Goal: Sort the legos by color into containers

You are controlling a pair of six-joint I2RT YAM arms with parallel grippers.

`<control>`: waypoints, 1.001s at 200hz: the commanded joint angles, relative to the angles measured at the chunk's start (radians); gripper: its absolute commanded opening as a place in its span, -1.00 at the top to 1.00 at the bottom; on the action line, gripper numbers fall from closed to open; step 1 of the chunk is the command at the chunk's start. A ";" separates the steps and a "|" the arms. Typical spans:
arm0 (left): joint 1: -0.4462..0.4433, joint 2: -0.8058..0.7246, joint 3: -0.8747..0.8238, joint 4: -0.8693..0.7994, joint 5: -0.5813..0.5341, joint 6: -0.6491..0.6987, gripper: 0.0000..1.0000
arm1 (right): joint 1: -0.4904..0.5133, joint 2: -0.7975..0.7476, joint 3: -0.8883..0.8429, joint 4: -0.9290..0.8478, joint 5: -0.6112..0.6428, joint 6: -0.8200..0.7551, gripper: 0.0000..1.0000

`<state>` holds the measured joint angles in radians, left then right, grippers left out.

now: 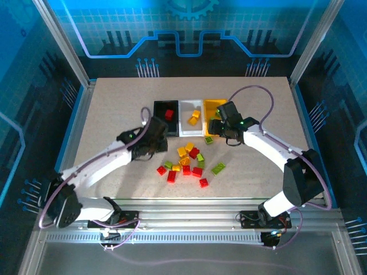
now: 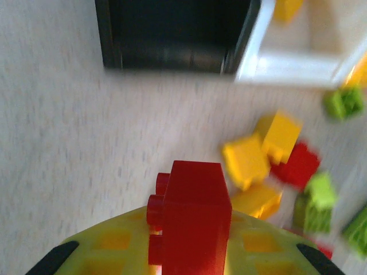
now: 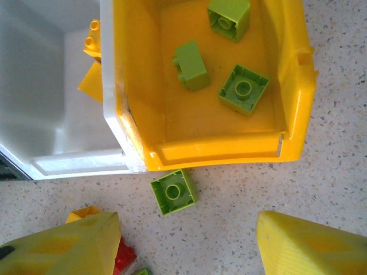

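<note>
At table centre, 6 o'clock from the bins, a mixed pile of loose legos [image 1: 186, 161] is lying unsorted: reds, yellows and greens, a dozen or more. Sorting is being judged as started but well short of half done.

Colour scheme being followed so far:
- The black bin [image 1: 163, 129] is being used for red, with one red brick [image 1: 169, 114] inside.
- The white bin [image 1: 186, 129] is being used for yellow, with a few yellow pieces [image 1: 195, 117] inside.
- The yellow-orange bin [image 3: 295, 86] is being used for green, with three green bricks [image 3: 243, 89] inside.

The left gripper [image 1: 153, 139] is being kept clenched on a red lego [image 2: 192, 217], which appears lifted, with the black bin at its 12 o'clock. A drop there is being judged the step in hand. The right gripper [image 3: 186, 246] is being held released, with nothing between its fingers. It is being held over a lone green lego [image 3: 174, 192] lying on the table just beside the yellow-orange bin, at the bin's 6 o'clock.
</note>
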<state>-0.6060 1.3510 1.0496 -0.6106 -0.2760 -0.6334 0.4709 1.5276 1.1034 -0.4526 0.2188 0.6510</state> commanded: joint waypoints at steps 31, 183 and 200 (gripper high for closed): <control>0.136 0.368 0.323 0.104 -0.065 0.076 0.72 | 0.001 -0.039 -0.027 -0.024 -0.004 0.015 -0.30; 0.204 0.480 0.461 0.166 0.130 0.006 -0.49 | 0.195 -0.124 -0.172 -0.040 -0.196 -0.108 -0.42; 0.182 0.383 0.371 0.206 0.163 -0.010 -0.71 | 0.252 -0.085 -0.152 -0.053 -0.205 -0.124 -0.42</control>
<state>-0.3893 1.9030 1.5116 -0.4797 -0.1917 -0.6128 0.6563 1.4078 0.9310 -0.4816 0.0662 0.5713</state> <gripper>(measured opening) 0.787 0.708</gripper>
